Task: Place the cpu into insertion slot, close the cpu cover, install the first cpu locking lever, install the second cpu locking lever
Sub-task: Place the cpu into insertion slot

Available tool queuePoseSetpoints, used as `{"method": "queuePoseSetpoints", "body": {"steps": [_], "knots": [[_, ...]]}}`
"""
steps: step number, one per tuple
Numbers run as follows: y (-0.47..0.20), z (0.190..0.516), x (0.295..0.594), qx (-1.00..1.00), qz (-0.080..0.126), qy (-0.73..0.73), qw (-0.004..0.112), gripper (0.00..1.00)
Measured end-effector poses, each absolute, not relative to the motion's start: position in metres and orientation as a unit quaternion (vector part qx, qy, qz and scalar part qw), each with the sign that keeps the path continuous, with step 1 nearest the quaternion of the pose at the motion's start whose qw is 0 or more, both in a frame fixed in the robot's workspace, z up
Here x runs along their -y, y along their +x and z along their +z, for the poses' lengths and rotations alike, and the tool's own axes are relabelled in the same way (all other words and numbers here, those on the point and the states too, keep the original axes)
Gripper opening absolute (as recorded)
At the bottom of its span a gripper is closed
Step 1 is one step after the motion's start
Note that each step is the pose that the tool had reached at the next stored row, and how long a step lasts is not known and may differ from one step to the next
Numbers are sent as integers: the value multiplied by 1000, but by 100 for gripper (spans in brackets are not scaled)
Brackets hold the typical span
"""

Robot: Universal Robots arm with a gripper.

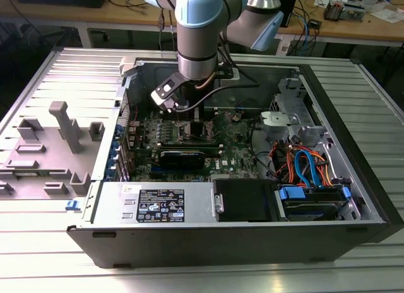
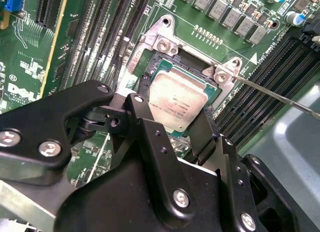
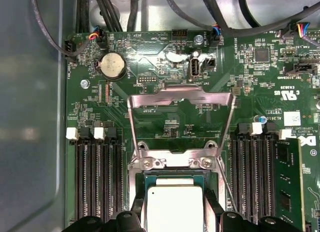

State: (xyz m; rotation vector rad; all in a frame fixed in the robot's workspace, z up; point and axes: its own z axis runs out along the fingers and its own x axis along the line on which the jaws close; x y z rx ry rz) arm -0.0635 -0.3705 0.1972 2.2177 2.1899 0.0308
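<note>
second wrist view first: the gripper (image 2: 170, 113) is clamped on the cpu (image 2: 176, 103). one black finger (image 2: 136, 103) presses one edge and its mate presses the opposite edge, with the silver top showing between them. i read the chip as lying in the insertion slot (image 2: 146, 81) or just above it; i cannot tell if it is fully seated.

i judge the cpu to be light, stiff and smooth on its metal top, so the two bare edges are the right place to hold it. the fragile part is the contact field underneath, and any tilt or sideways drag there could do damage.

moving outward, in the first wrist view the cpu cover (image 3: 180, 96) lies swung back from the socket on its hinge and is not yet closed. a thin locking lever (image 2: 272, 94) runs out from the socket's corner, unlatched as far as i can judge. it is the nearest thing to the fingers. black memory slots (image 3: 97, 177) flank the socket on both sides, with a memory stick (image 3: 287, 182) seated further out. a coin battery (image 3: 112, 67) and dark cables (image 3: 100, 12) sit beyond the cover, well apart.

in the exterior view the arm (image 1: 199, 34) reaches down into the open computer case (image 1: 353, 179), and the power-supply box (image 1: 164, 201) lies well clear.
</note>
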Motion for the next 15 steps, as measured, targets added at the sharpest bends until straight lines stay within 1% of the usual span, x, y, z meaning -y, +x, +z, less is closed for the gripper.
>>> {"method": "queuePoseSetpoints", "body": {"steps": [4, 9, 15], "knots": [[-63, 197, 370, -703, 9, 711, 14, 55], [-63, 197, 370, -703, 1, 711, 22, 55], [-63, 196, 370, -703, 0, 711, 22, 55]]}}
